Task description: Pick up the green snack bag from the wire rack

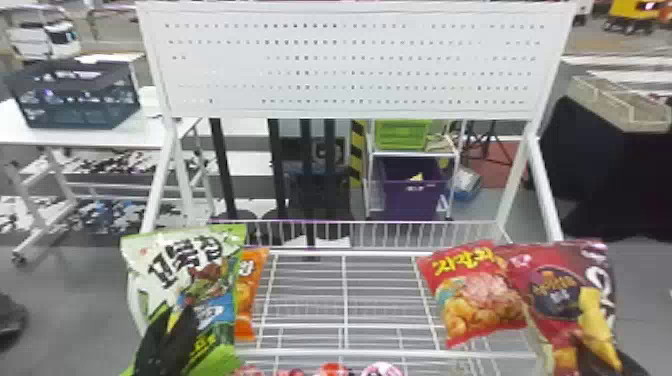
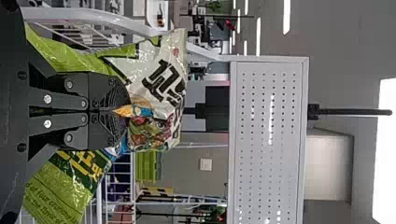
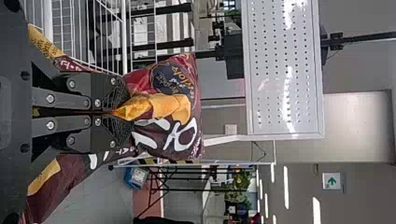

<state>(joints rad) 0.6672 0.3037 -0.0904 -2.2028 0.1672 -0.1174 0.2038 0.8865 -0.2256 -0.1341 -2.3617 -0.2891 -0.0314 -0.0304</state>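
Head view puts my left pincer [image 1: 176, 312] low at the left, coming in from the bottom edge with its fingers pointing forward, away from me, and tilted a little toward the right. I have it drawn together on the front of the green snack bag [image 1: 192, 255], with only pinched film between the fingers. The bag stands roughly upright at the left side of the wire rack [image 1: 344, 300], its printed face toward me, partly covering an orange bag [image 1: 247, 292]. In the left wrist view, my fingers meet across a crease, and green film spreads out on both sides of them.

My right pincer [image 1: 591, 359] is at the lower right, closed on a maroon bag [image 1: 550, 285] at the rack's right side, which overlaps a red bag [image 1: 480, 295]. The right wrist view shows the film gathered between those fingers too.

My left fingers cover part of the green bag's front, and its lower end runs out of the head view. I can't tell whether its underside touches the wires. The right fingertips are hidden behind film from the head, and some red packets [image 1: 332, 370] at the bottom edge are cut off.
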